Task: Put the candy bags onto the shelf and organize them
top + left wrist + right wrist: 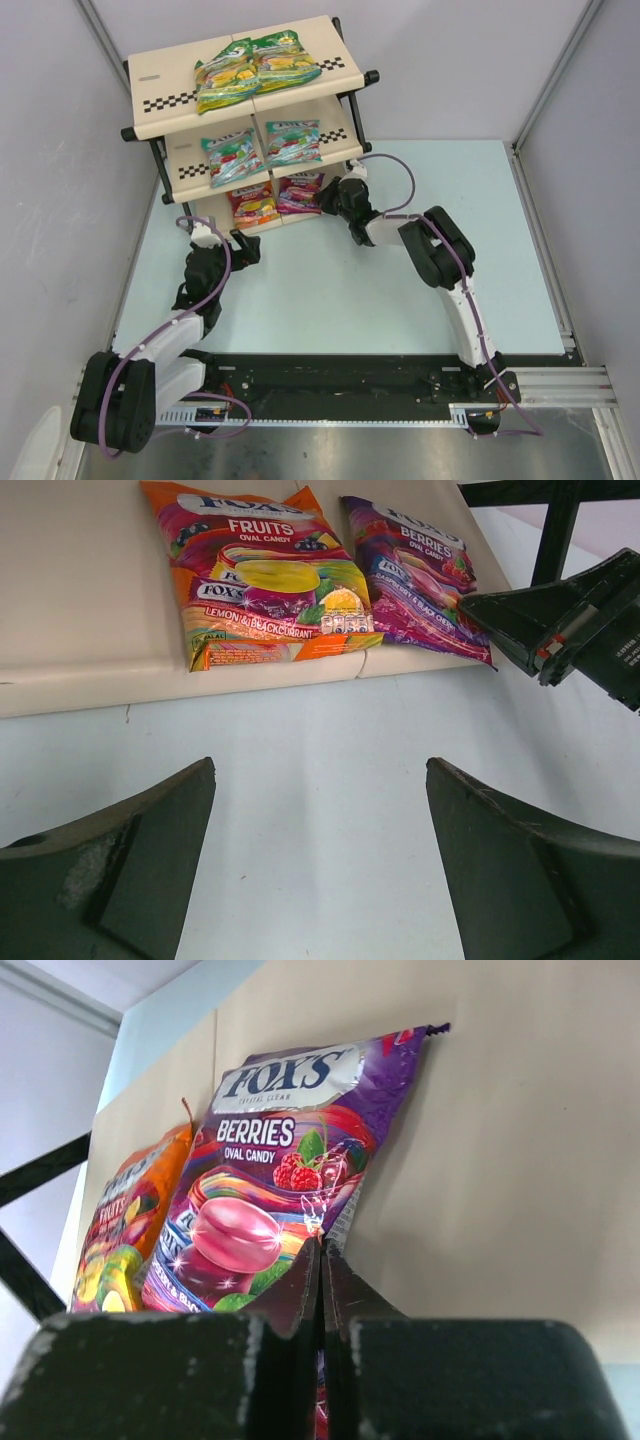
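The shelf (165, 90) stands at the far left of the table. Two green-yellow candy bags (255, 68) lie on its top tier and two teal bags (262, 148) on the middle tier. The red-orange bag (252, 205) (270, 580) and the purple-pink bag (300, 192) (420, 575) (270, 1180) lie side by side on the bottom tier (80, 600). My right gripper (325, 200) (322, 1242) is shut on the purple-pink bag's near right edge. My left gripper (245, 250) (320, 765) is open and empty over the table, just in front of the bottom tier.
The shelf's black frame post (555, 530) stands right of the purple-pink bag. Grey walls close in the table at left, back and right. The pale blue tabletop (400, 300) spreads to the right of the shelf.
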